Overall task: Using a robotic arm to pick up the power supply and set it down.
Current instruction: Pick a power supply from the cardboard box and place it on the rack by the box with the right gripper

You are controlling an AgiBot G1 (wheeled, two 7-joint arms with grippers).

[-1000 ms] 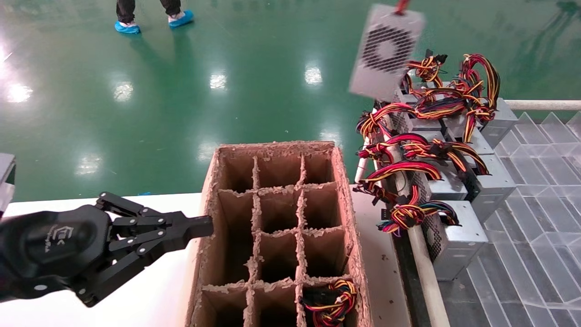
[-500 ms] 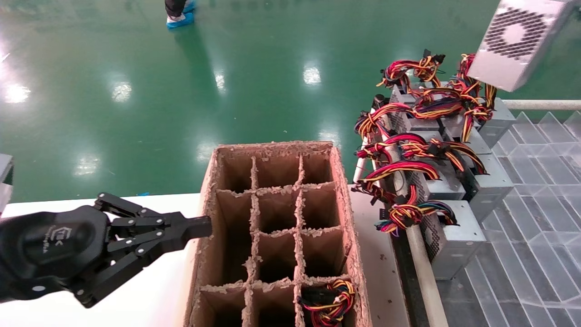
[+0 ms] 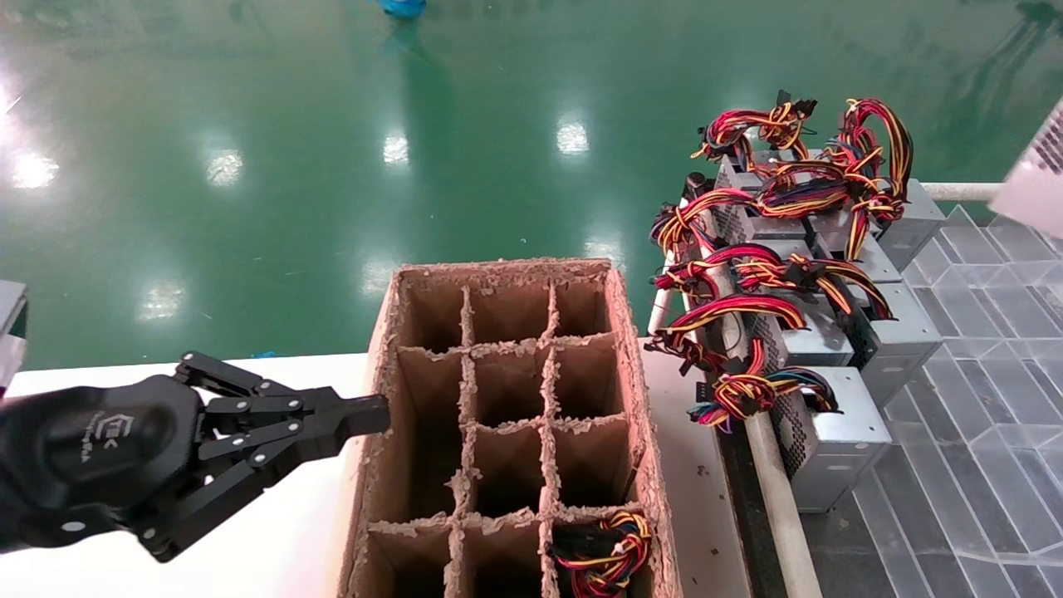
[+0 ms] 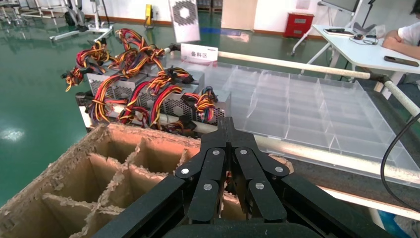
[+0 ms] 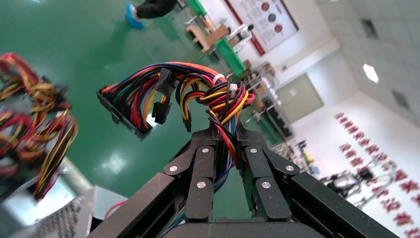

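Green floor [image 3: 332, 166] behind; white table [image 3: 274, 548] in front, carrying a divided carton [image 3: 507, 415] with one wire bundle in its near right cell. Row of supplies [image 3: 830, 332] on the rack to the right. Held power supply [image 3: 1034, 174] only a tilted pale corner at the head view's right edge, aloft; long axis impossible to tell. Right gripper [image 5: 227, 136] clenched on its wires [image 5: 218, 101]. Left gripper [image 3: 365, 415] pinched together, empty, just above the carton's left wall.
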